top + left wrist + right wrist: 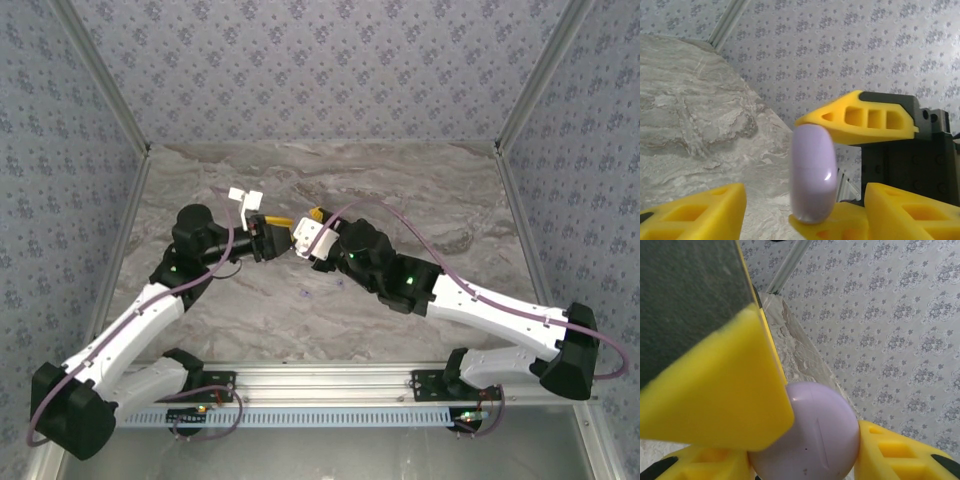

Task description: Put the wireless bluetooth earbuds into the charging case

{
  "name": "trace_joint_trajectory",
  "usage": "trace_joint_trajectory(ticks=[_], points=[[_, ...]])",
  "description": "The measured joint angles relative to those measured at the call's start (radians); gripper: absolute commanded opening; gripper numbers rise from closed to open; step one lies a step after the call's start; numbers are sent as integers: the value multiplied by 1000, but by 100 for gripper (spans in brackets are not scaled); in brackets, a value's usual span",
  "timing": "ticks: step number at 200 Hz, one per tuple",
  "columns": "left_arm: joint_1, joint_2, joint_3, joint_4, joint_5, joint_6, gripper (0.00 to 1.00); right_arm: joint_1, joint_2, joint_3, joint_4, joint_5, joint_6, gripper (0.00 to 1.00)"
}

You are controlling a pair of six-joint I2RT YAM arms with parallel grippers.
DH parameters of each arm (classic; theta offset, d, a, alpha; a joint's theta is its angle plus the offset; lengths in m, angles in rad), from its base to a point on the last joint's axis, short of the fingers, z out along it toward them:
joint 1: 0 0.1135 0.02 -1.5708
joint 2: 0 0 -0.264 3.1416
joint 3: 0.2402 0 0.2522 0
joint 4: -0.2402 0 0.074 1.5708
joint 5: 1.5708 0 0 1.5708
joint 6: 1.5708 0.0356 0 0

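Two arms [140, 310] [500, 305] bent inward, wrists facing — right end effector [802, 460] clamped on lavender case [812, 175], left end effector [805, 215] spread apart.

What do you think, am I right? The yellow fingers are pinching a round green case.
Not quite. The round case is light purple, not green. The rest is right: the right wrist view shows the yellow fingers pinching it from both sides.

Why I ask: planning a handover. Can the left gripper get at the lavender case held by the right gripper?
Probably yes: the lavender case sits edge-on between the open fingers of the left gripper, its flat faces bare; the right gripper pinches it by the rim.
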State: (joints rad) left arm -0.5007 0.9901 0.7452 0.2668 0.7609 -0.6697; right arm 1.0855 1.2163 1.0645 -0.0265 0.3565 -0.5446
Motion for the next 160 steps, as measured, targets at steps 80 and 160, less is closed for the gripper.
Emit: trace_joint_trajectory(ticks=[80,160], points=[[-28,46,27,-4,5,42,22,2,1,-2,0,8,-11,50],[-33,35,26,-19,-44,91,6,-70,-46,0,-125,-94,118,100]])
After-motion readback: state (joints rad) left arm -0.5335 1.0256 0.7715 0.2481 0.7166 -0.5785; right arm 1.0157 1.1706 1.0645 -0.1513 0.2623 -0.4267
